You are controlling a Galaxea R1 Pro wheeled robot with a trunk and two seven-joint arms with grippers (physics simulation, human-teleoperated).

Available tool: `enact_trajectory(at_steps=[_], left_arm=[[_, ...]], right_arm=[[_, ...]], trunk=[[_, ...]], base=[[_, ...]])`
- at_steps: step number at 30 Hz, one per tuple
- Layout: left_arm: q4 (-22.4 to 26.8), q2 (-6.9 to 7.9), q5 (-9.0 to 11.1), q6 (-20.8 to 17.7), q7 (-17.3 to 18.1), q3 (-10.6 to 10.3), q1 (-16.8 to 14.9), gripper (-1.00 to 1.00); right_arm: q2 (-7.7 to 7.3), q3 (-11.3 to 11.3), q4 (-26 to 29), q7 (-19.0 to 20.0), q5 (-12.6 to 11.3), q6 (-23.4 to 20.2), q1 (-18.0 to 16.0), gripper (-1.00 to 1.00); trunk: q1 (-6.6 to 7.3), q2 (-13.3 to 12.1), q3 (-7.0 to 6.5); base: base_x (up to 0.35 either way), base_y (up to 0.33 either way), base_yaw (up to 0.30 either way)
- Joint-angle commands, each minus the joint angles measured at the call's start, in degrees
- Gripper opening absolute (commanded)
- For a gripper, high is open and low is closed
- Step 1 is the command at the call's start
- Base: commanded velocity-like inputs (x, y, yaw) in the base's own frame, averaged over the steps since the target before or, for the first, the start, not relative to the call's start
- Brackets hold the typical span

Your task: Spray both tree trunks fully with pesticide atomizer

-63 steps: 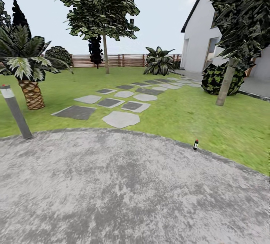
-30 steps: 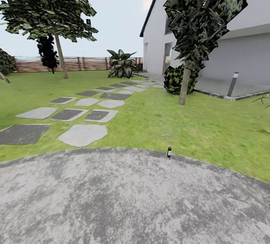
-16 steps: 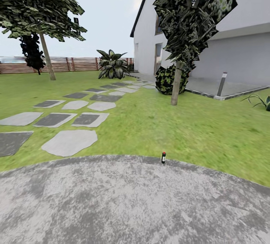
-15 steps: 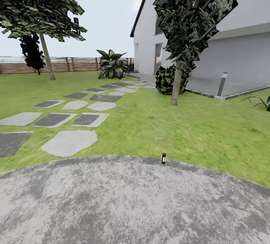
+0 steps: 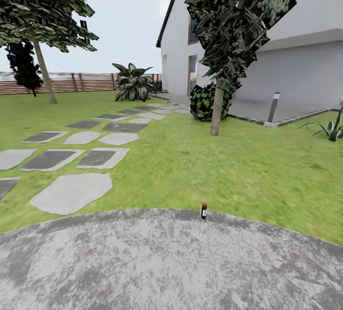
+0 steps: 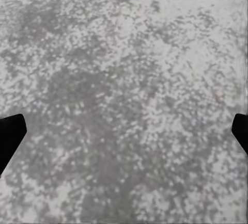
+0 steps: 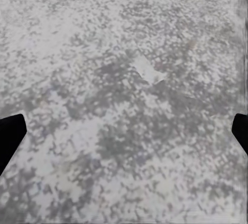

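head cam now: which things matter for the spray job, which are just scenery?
Job:
- pesticide atomizer, upright at the edge where grass meets patio
- near tree trunk
- far tree trunk

Scenery:
- stepping stones
- house
- fence
- round shrub
- bollard light

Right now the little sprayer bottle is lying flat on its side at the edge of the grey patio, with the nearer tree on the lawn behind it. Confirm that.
Not quite: the pesticide atomizer is standing upright, not lying on its side, as the head view shows. The rest holds: it is at the edge of the grey patio, and the nearer tree rises from the lawn behind it.
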State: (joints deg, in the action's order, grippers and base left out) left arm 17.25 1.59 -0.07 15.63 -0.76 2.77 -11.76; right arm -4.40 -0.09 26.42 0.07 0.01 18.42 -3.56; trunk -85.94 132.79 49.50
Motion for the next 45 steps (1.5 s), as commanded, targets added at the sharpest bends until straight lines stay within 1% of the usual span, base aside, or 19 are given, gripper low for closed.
enact_trajectory(at_steps=[1,16,31,45], left_arm=[[0.0,-0.01,0.0,0.2,0.0,0.1,0.0,1.00],[0.0,-0.01,0.0,0.2,-0.1,0.1,0.0,1.00],[0.0,-0.01,0.0,0.2,-0.1,0.1,0.0,1.00],[0.0,-0.01,0.0,0.2,-0.1,0.1,0.0,1.00]], right_arm=[[0.00,0.0,-0.1,0.0,0.0,0.2,0.0,1.00],[0.00,-0.1,-0.1,0.2,0.0,0.1,0.0,1.00],[0.00,-0.1,-0.1,0.3,-0.2,0.1,0.0,1.00],[0.00,-0.1,-0.1,0.3,-0.2,0.1,0.0,1.00]], trunk=[[-0.02,0.0,0.05],[-0.02,0.0,0.08],[-0.02,0.0,0.83],[-0.02,0.0,1.38]], base=[[0.340,0.000,-0.270],[0.340,0.000,-0.283],[0.340,0.001,-0.256],[0.336,0.106,-0.272]])
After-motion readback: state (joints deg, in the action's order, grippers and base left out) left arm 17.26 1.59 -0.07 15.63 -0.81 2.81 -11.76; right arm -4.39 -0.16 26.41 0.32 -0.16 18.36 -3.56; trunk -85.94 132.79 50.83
